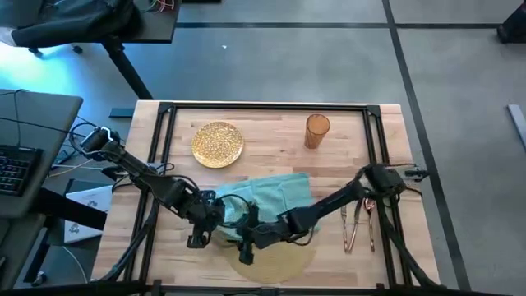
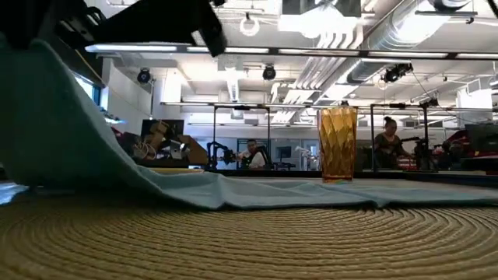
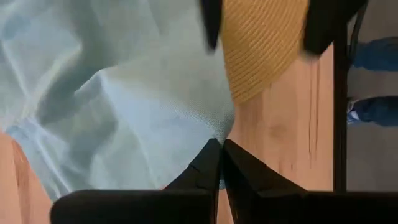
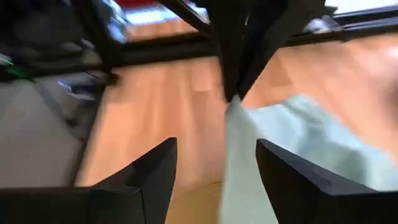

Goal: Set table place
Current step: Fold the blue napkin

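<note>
I see the napkin spread near the table's front edge, partly over the placemat, with one corner lifted. My left gripper is pinched together on that corner. My right gripper is next to it with its fingers apart, holding nothing. The plate and tumbler sit toward the back edge with bare wood between them. The cutlery lies near the right edge, pointing front to back.
</note>
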Motion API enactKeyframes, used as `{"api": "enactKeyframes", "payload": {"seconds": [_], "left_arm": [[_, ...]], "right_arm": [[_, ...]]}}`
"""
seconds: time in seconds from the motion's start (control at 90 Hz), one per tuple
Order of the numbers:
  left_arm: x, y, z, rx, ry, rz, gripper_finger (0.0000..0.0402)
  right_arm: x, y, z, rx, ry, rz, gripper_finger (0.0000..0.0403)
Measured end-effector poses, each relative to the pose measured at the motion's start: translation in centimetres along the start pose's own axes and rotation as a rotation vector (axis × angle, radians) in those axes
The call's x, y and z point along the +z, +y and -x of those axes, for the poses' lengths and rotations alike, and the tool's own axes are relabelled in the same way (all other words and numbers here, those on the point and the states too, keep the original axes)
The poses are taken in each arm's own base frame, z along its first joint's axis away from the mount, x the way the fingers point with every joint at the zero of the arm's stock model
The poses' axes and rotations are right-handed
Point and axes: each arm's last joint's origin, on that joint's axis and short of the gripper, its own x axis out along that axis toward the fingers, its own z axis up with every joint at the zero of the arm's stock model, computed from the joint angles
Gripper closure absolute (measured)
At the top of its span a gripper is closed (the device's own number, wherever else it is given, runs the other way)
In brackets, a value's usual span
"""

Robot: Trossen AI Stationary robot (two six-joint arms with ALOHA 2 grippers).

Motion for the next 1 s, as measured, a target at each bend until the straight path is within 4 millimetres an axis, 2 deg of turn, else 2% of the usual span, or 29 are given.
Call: {"api": "enactKeyframes", "payload": {"seconds": [0.1,0.278,0.378,0.511,0.567,0.756,1.0], "left_arm": [[0.1,0.2,0.0,0.002,-0.003,0.009,0.0401],[0.1,0.2,0.0,0.0,-0.005,0.007,0.0401],[0.1,0.2,0.0,0.001,-0.005,0.008,0.0401],[0.2,0.2,0.0,0.001,-0.006,0.008,0.0401],[0.1,0.2,0.0,0.003,-0.005,0.01,0.0402],[0.1,0.3,0.0,0.008,0.0,0.009,0.0402],[0.0,0.3,0.0,0.009,0.004,0.005,0.0401]], "right_arm": [[0.8,0.4,-1.3,-0.004,0.031,0.086,0.0208],[0.6,0.7,-3.5,-0.039,0.095,0.136,0.0253],[0.3,0.4,-4.3,-0.05,0.108,0.14,0.0293],[0.4,0.1,-4.4,-0.06,0.108,0.129,0.0377],[0.5,-0.1,-4.5,-0.069,0.108,0.116,0.0393],[0.7,0.0,-4.1,-0.021,0.152,0.041,0.0353],[2.0,0.6,-3.0,-0.068,0.138,-0.028,0.0263]]}}
